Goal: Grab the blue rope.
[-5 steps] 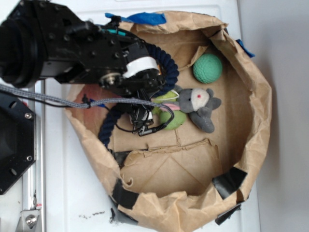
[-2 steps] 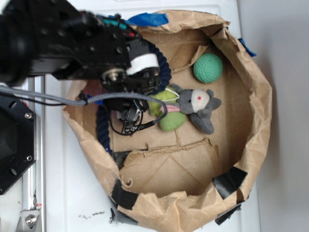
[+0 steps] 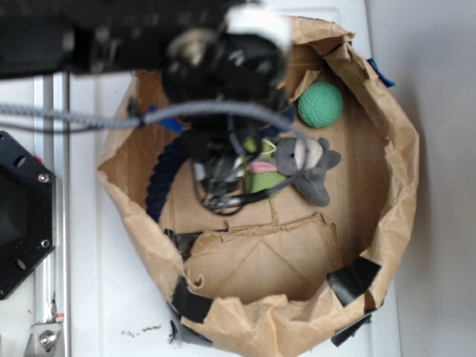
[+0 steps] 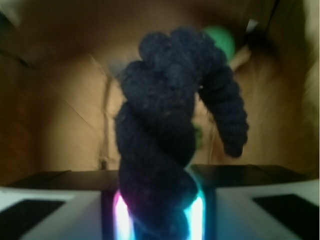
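Note:
The blue rope [image 4: 160, 125] is thick, dark navy and twisted. In the wrist view it fills the gap between my two pads and bends over above them, one end hanging at the right. My gripper [image 4: 159, 210] is shut on it. From the exterior view the arm is blurred and hides most of the gripper [image 3: 216, 175] over the left half of the paper bag [image 3: 401, 171]. One stretch of the blue rope [image 3: 162, 178] hangs down along the bag's left wall.
A green ball [image 3: 320, 104] lies at the bag's back right. A grey plush toy [image 3: 309, 163] with green parts lies mid-bag beside my gripper. The grey braided cable [image 3: 74, 117] runs left from the arm. Black tape [image 3: 353, 277] patches the bag's front rim.
The arm has lifted nearly straight up and is blurred by motion. The rope's curved back loop has left the bag floor and now rides in the shut jaws.

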You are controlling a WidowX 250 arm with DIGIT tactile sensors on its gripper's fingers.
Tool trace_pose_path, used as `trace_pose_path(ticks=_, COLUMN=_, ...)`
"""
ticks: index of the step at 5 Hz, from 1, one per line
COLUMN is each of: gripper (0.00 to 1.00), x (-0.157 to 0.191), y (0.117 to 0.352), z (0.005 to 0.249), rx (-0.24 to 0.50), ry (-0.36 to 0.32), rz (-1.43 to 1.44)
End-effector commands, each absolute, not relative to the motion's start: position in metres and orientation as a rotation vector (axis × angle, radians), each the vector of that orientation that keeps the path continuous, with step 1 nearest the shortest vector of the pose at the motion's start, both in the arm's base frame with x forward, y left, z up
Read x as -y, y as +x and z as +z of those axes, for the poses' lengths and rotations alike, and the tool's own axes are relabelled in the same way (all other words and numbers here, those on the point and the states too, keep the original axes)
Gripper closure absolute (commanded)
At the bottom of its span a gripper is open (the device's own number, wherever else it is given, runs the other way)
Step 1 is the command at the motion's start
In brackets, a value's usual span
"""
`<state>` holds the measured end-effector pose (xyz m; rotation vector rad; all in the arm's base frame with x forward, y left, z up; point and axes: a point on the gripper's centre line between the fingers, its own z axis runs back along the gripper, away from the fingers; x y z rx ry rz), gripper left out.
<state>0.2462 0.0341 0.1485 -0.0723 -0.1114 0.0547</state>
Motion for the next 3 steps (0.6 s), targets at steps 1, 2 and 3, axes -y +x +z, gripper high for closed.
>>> trace_pose_path(ticks=1, gripper=1.0, x=-0.0199, y=0.2549, z=0.1875, rx=0.168, ry=-0.08, rz=0.048)
trace_pose_path(ticks=2, gripper=1.0, x=-0.0235, y=0.2549, z=0.1805, rx=0.182, ry=-0.062, rz=0.082)
trace_pose_path(ticks=3, gripper=1.0, x=-0.0253, y=0.2526, z=0.179, rx=0.185, ry=-0.018, rz=0.083)
